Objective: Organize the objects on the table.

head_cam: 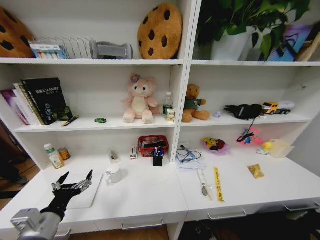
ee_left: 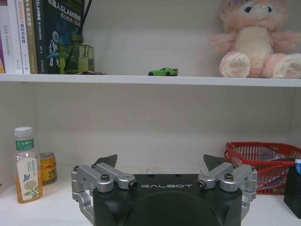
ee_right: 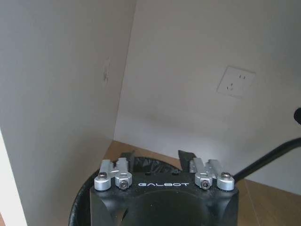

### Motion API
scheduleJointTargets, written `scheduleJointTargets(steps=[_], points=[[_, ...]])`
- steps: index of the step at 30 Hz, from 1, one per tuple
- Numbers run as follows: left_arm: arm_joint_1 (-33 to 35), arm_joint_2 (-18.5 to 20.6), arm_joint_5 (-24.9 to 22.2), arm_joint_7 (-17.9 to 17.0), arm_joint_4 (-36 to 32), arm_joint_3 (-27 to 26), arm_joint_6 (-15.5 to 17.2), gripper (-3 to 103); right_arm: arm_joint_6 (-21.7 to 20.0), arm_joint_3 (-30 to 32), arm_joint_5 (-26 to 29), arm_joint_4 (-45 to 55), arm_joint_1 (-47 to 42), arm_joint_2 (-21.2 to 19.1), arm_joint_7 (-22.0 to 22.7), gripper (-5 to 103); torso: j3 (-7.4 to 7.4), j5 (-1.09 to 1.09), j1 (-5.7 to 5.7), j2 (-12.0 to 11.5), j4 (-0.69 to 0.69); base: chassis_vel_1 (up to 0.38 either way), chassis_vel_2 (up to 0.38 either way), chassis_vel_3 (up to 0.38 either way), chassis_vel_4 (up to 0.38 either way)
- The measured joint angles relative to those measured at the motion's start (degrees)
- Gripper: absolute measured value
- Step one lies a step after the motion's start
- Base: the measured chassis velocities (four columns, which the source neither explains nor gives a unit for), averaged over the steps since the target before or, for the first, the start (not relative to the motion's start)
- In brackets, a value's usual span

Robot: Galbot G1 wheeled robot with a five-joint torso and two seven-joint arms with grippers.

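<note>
Sideways, green toy car [ee_left: 163, 72] along shelf edge

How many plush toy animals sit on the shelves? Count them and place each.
2. A pink plush bear sits on the middle shelf left of the divider; a brown plush bear in a green shirt sits right of it. Others may be hidden.

**White shelving, plain walls and a wooden floor**

A white shelf unit [head_cam: 182, 90] with 2 bays stands against the back, its boards [head_cam: 95, 124] evenly lit. Wooden floor [head_cam: 20, 175] shows at the left edge. In the right wrist view, plain pale walls [ee_right: 56, 84] meet in a corner, 1 white wall socket [ee_right: 235, 81] sits on the far wall, and a brown floor [ee_right: 268, 197] lies below.
</note>
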Motion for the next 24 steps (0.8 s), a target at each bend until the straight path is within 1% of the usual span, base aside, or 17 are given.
scheduleJointTargets(steps=[2, 3, 6, 8, 9, 10, 11, 12, 13, 14, 15, 16, 17, 18, 19, 22, 24], points=[[0.0, 0.0, 0.0, 0.0, 0.0, 0.0, 0.0, 100, 0.03, 0.04, 0.43, 0.59, -0.89, -0.12, 0.15, 66, 0.03, 0.0, 0.03, 0.05, -0.01, 0.0, 0.0, 0.0, 0.0], [0.0, 0.0, 0.0, 0.0, 0.0, 0.0, 0.0, 100, 0.22, 0.01, 0.82, 1.83, -2.18, -0.27, 0.15, 71, 0.04, 0.0, 0.05, 0.09, 0.02, 0.0, 0.0, 0.0, 0.0], [0.0, 0.0, 0.0, 0.0, 0.0, 0.0, 0.0, 100, 0.64, -0.14, 1.39, 3.51, -3.9, -0.46, 0.15, 77, 0.06, 0.01, 0.06, 0.11, 0.03, 0.0, 0.0, 0.0, 0.0], [0.0, 0.0, 0.0, 0.0, 0.0, 0.0, 0.0, 100, 0.34, -0.96, 4.68, 13.11, -12.51, -1.5, -0.5, 88, 0.09, 0.01, 0.09, 0.16, -0.02, 0.0, 0.0, 0.0, 0.0], [0.0, 0.0, 0.0, 0.0, 0.0, 0.0, 0.0, 100, 0.34, -0.96, 4.68, 13.11, -12.51, -1.5, -0.5, 88, 0.09, 0.01, 0.09, 0.16, -0.02, 0.0, 0.0, 0.0, 0.0], [0.0, 0.0, 0.0, 0.0, 0.0, 0.0, 0.0, 100, -0.05, -1.14, 7.01, 20.03, -18.38, -2.07, -0.52, 93, 0.1, 0.0, 0.09, 0.19, -0.04, 0.0, 0.0, 0.0, 0.0], [0.0, 0.0, 0.0, 0.0, 0.0, 0.0, 0.0, 100, -0.05, -1.14, 7.01, 20.03, -18.38, -2.07, -0.52, 93, 0.1, 0.0, 0.09, 0.19, -0.04, 0.0, 0.0, 0.0, 0.0], [0.0, 0.0, 0.0, 0.0, 0.0, 0.0, 0.0, 100, -0.22, -0.96, 8.21, 25.32, -22.88, -2.47, -0.27, 97, 0.11, 0.02, 0.1, 0.22, -0.02, 0.0, 0.0, 0.0, 0.0], [0.0, 0.0, 0.0, 0.0, 0.01, 0.0, 0.0, 100, -0.23, -0.73, 9.18, 29.88, -27.15, -2.86, 0.17, 99, 0.11, 0.02, 0.1, 0.23, 0.03, 0.0, 0.0, 0.0, 0.0], [0.01, 0.0, 0.0, -0.01, 0.0, -0.01, 0.0, 100, -0.33, -0.05, 10.35, 36.56, -33.66, -3.4, 0.88, 100, 0.12, 0.01, 0.11, 0.25, -0.03, 0.0, 0.0, 0.0, 0.0], [0.01, 0.0, 0.0, -0.01, 0.0, -0.01, 0.0, 100, -0.33, -0.05, 10.35, 36.56, -33.66, -3.4, 0.88, 100, 0.12, 0.01, 0.11, 0.25, -0.03, 0.0, 0.0, 0.0, 0.0], [0.0, 0.0, 0.0, -0.01, 0.01, 0.0, 0.0, 100, -0.4, 0.36, 10.82, 39.73, -36.29, -3.6, 1.2, 100, 0.13, 0.0, 0.11, 0.26, -0.08, 0.0, 0.0, 0.0, 0.0], [0.0, 0.01, 0.0, 0.0, 0.0, 0.0, 0.0, 100, -0.76, 1.44, 11.96, 46.55, -41.38, -4.1, 1.89, 100, 0.14, 0.01, 0.12, 0.27, -0.07, 0.0, 0.0, 0.0, 0.0], [0.0, 0.0, 0.0, 0.0, 0.0, 0.0, 0.0, 100, -1.58, 2.68, 13.6, 53.91, -47.34, -4.8, 2.93, 100, 0.13, -0.02, 0.13, 0.29, 0.02, 0.0, 0.0, 0.0, 0.0], [0.0, 0.0, 0.0, 0.0, 0.0, 0.0, 0.0, 100, -1.58, 2.68, 13.6, 53.91, -47.34, -4.8, 2.93, 100, 0.13, -0.02, 0.13, 0.29, 0.02, 0.0, 0.0, 0.0, 0.0], [0.0, 0.0, 0.0, 0.0, 0.0, 0.0, 0.0, 100, -2.43, 5.31, 16.06, 70.08, -61.75, -5.74, 6.32, 100, 0.16, -0.02, 0.15, 0.31, -0.01, 0.0, 0.0, 0.0, 0.0], [0.0, 0.0, 0.0, 0.0, 0.0, 0.0, 0.0, 100, -2.43, 5.31, 16.06, 70.08, -61.75, -5.74, 6.32, 100, 0.16, -0.02, 0.15, 0.31, -0.01, 0.0, 0.0, 0.0, 0.0]])
